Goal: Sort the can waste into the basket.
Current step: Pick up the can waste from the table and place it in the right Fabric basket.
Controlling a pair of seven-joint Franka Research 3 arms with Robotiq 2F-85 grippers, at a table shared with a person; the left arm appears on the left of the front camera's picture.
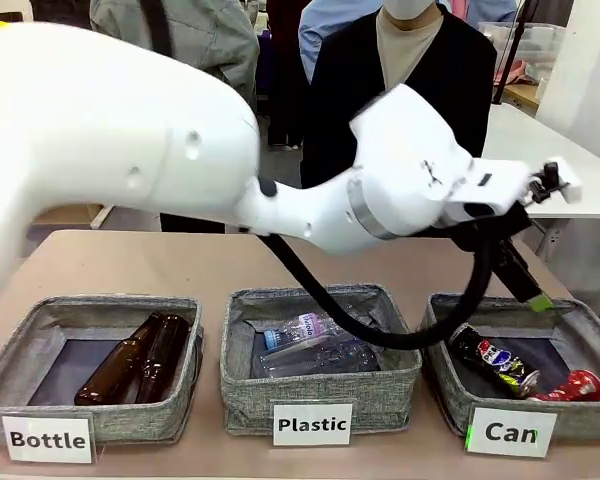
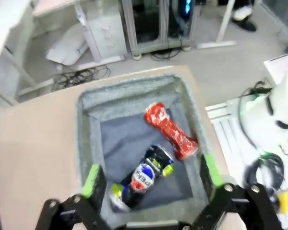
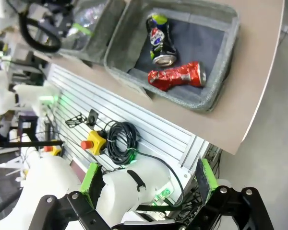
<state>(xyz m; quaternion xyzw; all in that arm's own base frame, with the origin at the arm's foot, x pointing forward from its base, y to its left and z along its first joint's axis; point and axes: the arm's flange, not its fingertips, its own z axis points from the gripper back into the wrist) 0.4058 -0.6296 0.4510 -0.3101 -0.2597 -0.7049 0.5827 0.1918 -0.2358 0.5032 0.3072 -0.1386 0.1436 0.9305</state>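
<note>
Left wrist view gives you the left pincer (image 2: 151, 184) with its jaws spread wide and nothing between the green pads (image 2: 90, 180); it hangs above the Can basket (image 2: 86, 108), touching neither the fabric rim nor the contents. Both cans lie on the dark floor of that basket: the black can (image 2: 143, 176) sits directly below the pincer, near the basket's closer wall, and the red can (image 2: 170, 130) lies just beyond it, toward the basket's far wall, the two nearly touching. In the front view you find the left pincer (image 1: 532, 292) over the back rim of the Can basket (image 1: 450, 385). Your right pincer (image 3: 149, 184) is also spread and empty, well apart from the basket, off the table (image 3: 259, 72) edge.
</note>
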